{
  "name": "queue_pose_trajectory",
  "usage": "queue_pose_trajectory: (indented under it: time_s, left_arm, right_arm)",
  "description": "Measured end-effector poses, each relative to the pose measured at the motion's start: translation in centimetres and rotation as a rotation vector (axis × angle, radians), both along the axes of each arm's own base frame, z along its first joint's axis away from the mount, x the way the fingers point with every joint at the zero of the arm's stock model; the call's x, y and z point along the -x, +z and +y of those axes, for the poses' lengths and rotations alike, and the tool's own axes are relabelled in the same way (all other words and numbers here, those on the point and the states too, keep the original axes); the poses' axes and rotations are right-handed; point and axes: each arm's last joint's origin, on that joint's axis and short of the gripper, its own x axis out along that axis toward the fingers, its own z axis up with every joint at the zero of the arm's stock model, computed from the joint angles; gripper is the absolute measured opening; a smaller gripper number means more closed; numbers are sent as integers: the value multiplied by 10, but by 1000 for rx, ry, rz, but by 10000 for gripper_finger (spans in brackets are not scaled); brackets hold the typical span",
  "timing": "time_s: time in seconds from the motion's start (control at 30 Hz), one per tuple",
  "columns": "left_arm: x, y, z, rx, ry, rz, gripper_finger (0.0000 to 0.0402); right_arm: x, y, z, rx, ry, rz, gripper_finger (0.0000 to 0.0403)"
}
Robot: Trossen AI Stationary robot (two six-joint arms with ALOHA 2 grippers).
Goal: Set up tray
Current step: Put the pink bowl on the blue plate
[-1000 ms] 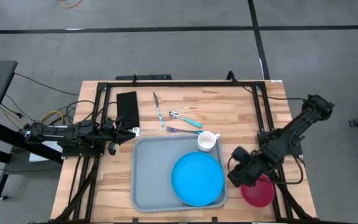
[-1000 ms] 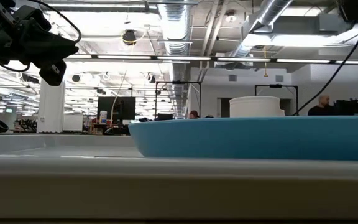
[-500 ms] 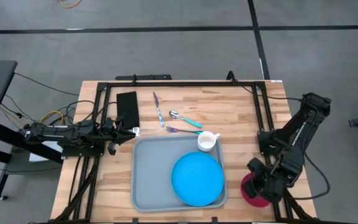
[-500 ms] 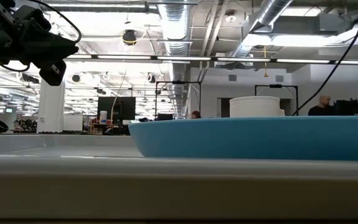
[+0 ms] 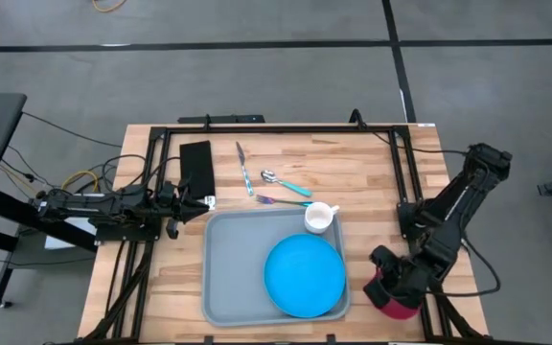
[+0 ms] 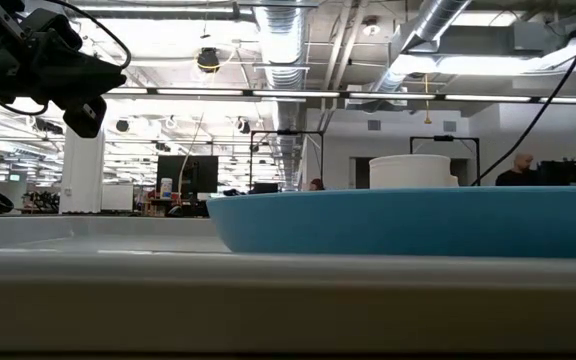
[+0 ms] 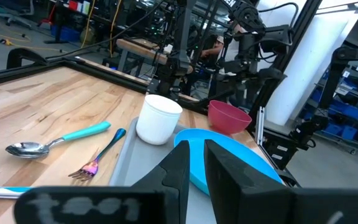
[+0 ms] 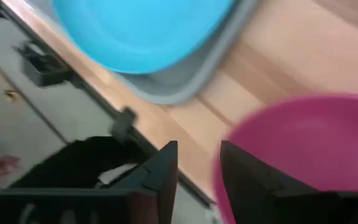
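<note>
The grey-blue tray (image 5: 233, 273) lies flat on the wooden table, near its near edge. On it rest a round blue plate (image 5: 304, 276) and, at its far right corner, a white cup (image 5: 319, 218). A pink bowl (image 5: 393, 303) sits on the table right of the tray. My right gripper (image 5: 383, 273) hangs over the bowl's left side, open, pointing down. In the right wrist view the bowl's rim (image 8: 224, 163) lies between the fingers of the right gripper (image 8: 197, 150). My left gripper (image 5: 197, 204) waits shut, just off the tray's far left corner. My right gripper comes at the pink bowl from above, one finger (image 8: 247, 180) over the bowl's inside and the other outside its left rim. Whether a finger touches the rim, I cannot tell. The bowl stands upright on the table.
A black napkin (image 5: 196, 165), a knife (image 5: 242, 165), a teal-handled spoon (image 5: 286, 182) and a fork (image 5: 281, 201) lie beyond the tray. Black frame rails (image 5: 401, 172) run along the table's sides. The bowl sits close to the near right edge.
My right gripper swung from beside the tray's right rim toward the table's near right corner, passing over the bowl, then came back a little to the left above the bowl's left side. The bowl, tray, plate and cup have stayed in place.
</note>
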Motion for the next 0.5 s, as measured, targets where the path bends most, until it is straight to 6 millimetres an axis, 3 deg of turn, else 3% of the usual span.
queue_pose_trajectory:
  time_s: [0.33,0.5]
  left_arm:
    - [0,0,0,0,0,0,36]
    - [0,0,0,0,-1,0,36]
  right_arm:
    - [-6,-3,-13,-8,-228,90,121]
    - [-8,-13,-4,-21,-287,148,120]
